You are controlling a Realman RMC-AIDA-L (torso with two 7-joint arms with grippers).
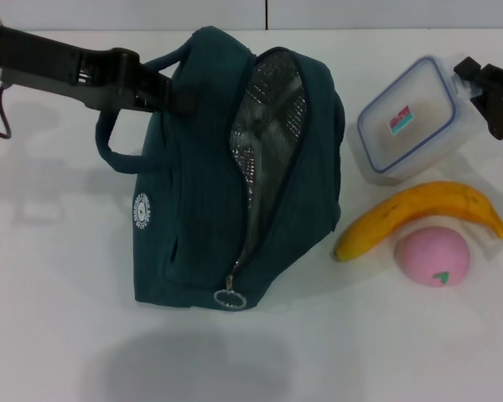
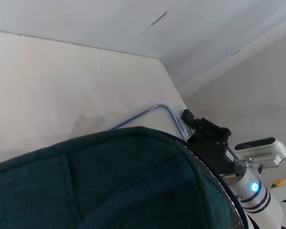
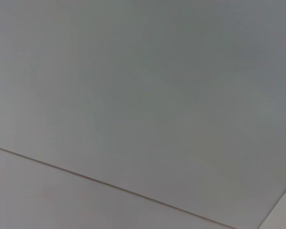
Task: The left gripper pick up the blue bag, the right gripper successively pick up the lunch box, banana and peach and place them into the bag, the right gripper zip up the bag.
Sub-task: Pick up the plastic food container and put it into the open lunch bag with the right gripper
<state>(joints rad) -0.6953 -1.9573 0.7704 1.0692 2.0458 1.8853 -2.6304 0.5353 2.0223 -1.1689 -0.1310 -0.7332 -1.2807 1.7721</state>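
At table left, left gripper (image 1: 174,90) pinches blue bag's side; right gripper (image 1: 478,84) touches lunch box (image 1: 407,117), finger state unclear.

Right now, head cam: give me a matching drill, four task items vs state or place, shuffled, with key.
Items:
1. blue bag
2. lunch box
3. banana
4. peach

States or places:
A. pink, on the table, nearest the robot on its right side
B. unzipped, foil lining showing, its side at the left gripper
C. clear with a blue-rimmed lid, the right gripper at its far corner
D. yellow, lying between the box and the pink fruit

Pairs: 1-B, 2-C, 3-D, 4-A
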